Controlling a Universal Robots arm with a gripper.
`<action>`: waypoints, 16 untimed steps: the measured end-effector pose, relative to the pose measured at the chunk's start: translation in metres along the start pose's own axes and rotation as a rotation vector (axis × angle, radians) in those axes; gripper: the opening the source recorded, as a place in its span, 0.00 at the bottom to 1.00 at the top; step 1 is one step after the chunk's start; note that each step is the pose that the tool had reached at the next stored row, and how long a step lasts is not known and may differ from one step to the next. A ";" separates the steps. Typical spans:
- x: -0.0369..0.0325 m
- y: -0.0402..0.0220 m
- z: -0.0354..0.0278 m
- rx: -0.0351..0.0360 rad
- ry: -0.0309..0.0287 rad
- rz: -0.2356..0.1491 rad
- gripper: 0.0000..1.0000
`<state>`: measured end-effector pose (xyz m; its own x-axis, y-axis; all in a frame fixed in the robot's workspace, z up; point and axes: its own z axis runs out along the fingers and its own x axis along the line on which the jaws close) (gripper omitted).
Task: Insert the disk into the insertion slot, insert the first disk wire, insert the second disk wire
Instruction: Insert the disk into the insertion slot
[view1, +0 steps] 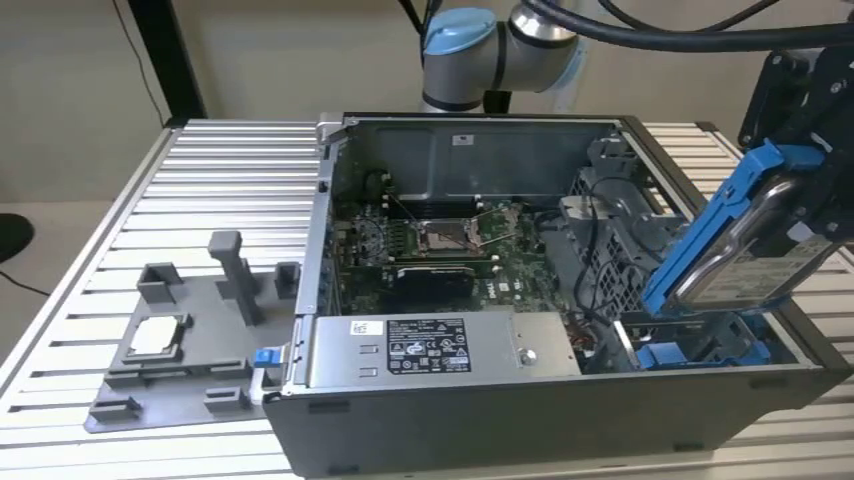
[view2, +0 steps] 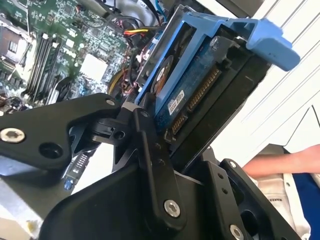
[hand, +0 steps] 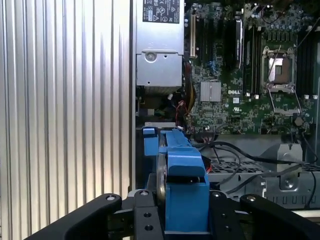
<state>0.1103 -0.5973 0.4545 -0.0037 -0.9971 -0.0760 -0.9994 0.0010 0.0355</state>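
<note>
An open dark grey PC case (view1: 534, 410) lies on a ribbed aluminium table (view1: 200, 190). At the exterior view's right, the black two-fingered gripper (view1: 809, 215) of a robot arm (view1: 501, 45) hangs over the case's near right corner. Its jaws are clamped onto a flat rectangular silver metal disk (view1: 737, 250), which is clipped in a bright blue plastic carrier frame.

The disk stands steeply tilted. Its upper end is between the jaws and its lower end points down towards the insertion slot (view1: 625, 285), a narrow grey drive bay with perforated metal walls. The disk sits above the bay, and whether its lower edge touches the bay cannot be told.

In the second wrist view, one black finger (view2: 150, 150) presses against the disk (view2: 192, 92) from each flat side, with the gripper (view2: 175, 137) closed narrowly around it. The first wrist view looks along the disk (hand: 185, 185), which sits edge-on and centred between the jaws of the gripper (hand: 182, 222).

Inside the case are a green motherboard (view1: 441, 240) and a grey metal box with a black-and-white sticker (view1: 427, 345). A grey plastic fixture tray (view1: 187, 330) rests on the table at the exterior view's left. A person's forearm (view2: 285, 162) shows past the disk in the second wrist view.
</note>
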 end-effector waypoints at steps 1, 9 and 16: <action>0.0001 -0.0001 0.0016 0.0002 -0.0003 0.000 0.00; 0.0009 -0.0004 0.0111 0.0024 -0.0072 -0.001 0.00; 0.0016 -0.0021 0.0201 0.0023 -0.0136 -0.001 0.00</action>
<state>0.1117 -0.5974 0.4343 -0.0033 -0.9960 -0.0896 -0.9995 0.0003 0.0331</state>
